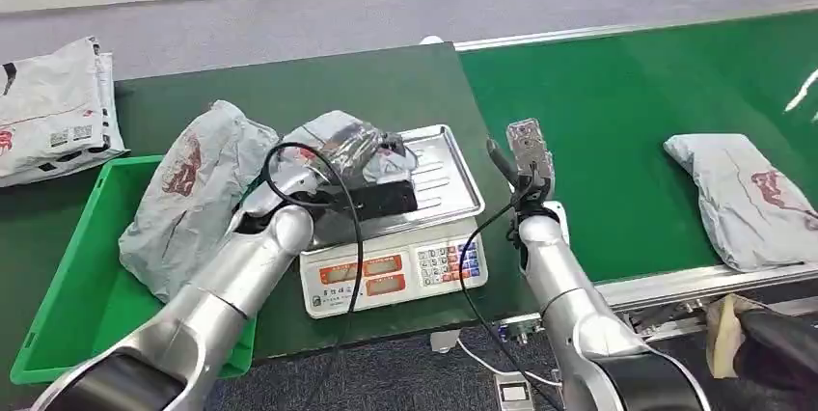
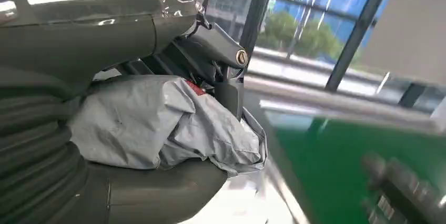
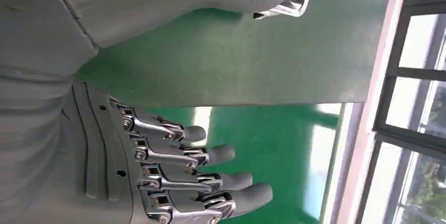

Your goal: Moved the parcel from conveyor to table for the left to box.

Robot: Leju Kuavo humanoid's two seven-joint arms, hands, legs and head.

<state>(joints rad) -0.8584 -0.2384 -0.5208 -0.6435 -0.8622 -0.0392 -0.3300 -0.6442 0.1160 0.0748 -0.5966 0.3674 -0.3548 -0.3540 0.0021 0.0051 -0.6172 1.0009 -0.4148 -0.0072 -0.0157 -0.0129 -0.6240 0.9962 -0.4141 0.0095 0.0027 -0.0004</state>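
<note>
grey plastic parcel [image 1: 333, 141] sits gripped in the left hand [image 1: 371, 189] over the scale tray [image 1: 453, 175], boxing in the green bin [image 1: 68, 276] judged next, while the right hand [image 1: 526, 155] hovers open-fingered and empty.

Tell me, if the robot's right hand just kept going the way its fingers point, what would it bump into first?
Probably nothing soon. The right hand is open, its fingers pointing across bare green conveyor belt toward the window wall. The scale tray sits off to its side. Depth is hard to judge.
</note>
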